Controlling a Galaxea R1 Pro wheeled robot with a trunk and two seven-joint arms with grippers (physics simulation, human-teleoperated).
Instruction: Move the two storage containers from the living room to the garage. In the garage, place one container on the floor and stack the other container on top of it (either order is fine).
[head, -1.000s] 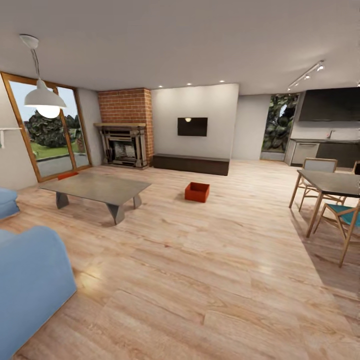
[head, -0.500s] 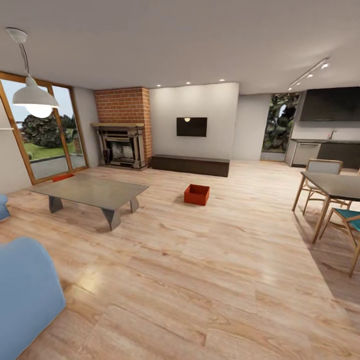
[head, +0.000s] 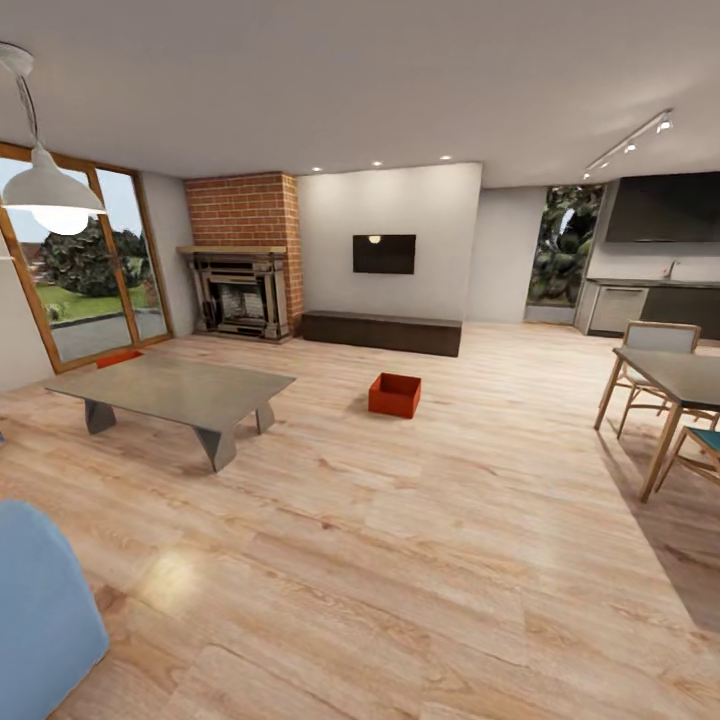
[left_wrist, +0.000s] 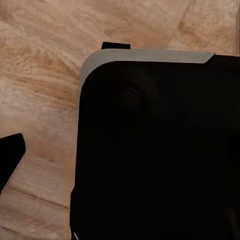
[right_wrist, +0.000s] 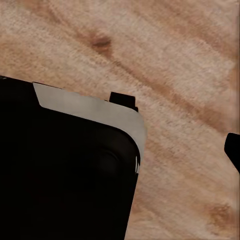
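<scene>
The room is bright and evenly lit. Daylight enters through the large window (head: 85, 270), and small ceiling spots (head: 376, 164) and a track light (head: 632, 146) glow above. The pendant lamp (head: 50, 190) is white and almost overexposed. A soft glare patch lies on the wood floor (head: 170, 582). The low table (head: 175, 390), the red box (head: 395, 394) and the dining table (head: 675, 375) throw soft shadows. Straight lines lean near the edges of the head view. Far things look slightly soft. Both wrist views are soft on the wood grain, and a black body (left_wrist: 160, 150) is almost without detail there.
</scene>
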